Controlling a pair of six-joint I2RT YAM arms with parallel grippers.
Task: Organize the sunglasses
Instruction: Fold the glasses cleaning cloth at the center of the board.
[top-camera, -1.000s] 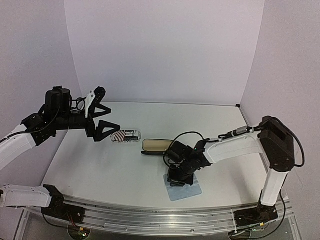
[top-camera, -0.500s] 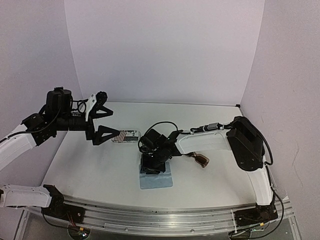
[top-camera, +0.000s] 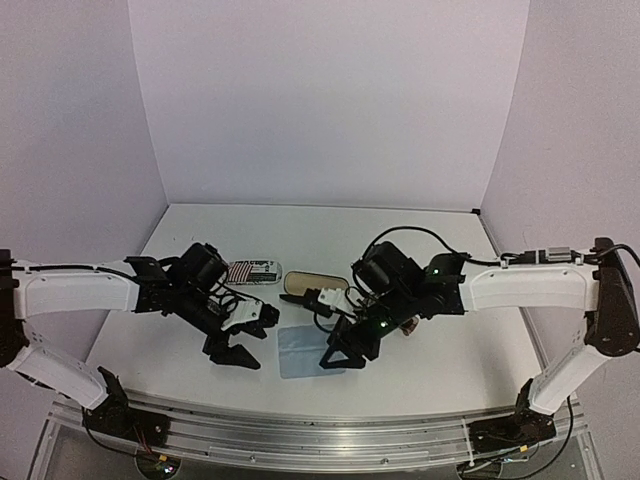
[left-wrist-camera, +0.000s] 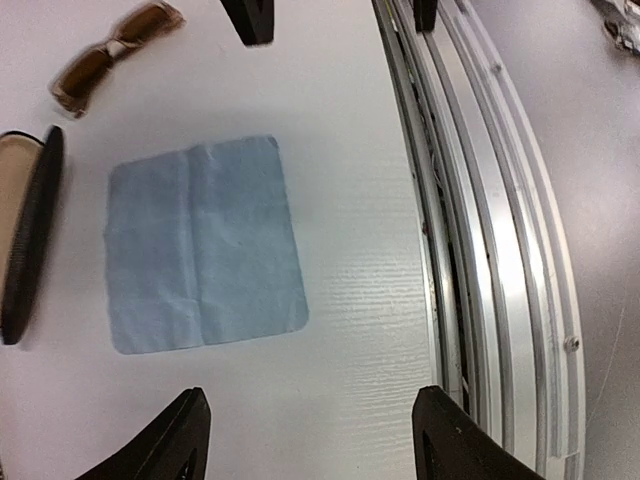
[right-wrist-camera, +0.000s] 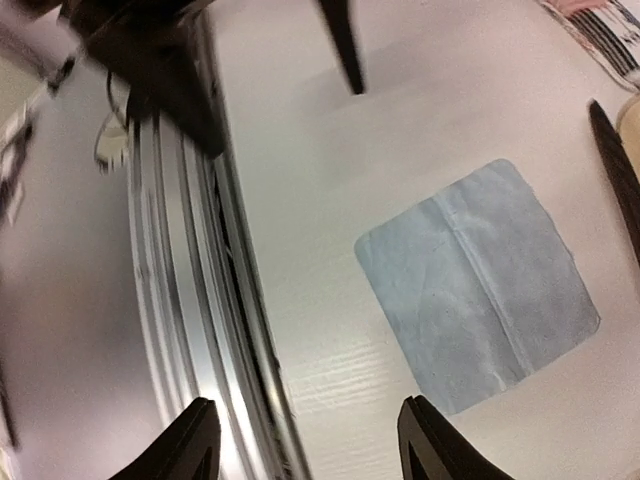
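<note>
The brown sunglasses (left-wrist-camera: 115, 55) lie folded on the white table, to the right of the open black case (left-wrist-camera: 30, 235). In the top view they (top-camera: 407, 325) peek out from behind the right arm. A light-blue cloth (top-camera: 305, 350) lies flat near the front edge, also seen in both wrist views (left-wrist-camera: 205, 245) (right-wrist-camera: 480, 300). My left gripper (top-camera: 235, 357) (left-wrist-camera: 312, 405) hovers open just left of the cloth, holding nothing. My right gripper (top-camera: 343, 362) (right-wrist-camera: 310, 410) stands open and empty at the cloth's right edge.
A white striped case (top-camera: 252, 272) lies shut behind the left gripper, beside the open black case (top-camera: 315, 285). The metal rail (left-wrist-camera: 470, 230) runs along the table's near edge, close to both grippers. Purple walls close the back and sides.
The right gripper dragged the cloth leftward, let it go and opened. The left arm swung down from high at the left to hover beside the cloth, its jaws narrowing a little.
</note>
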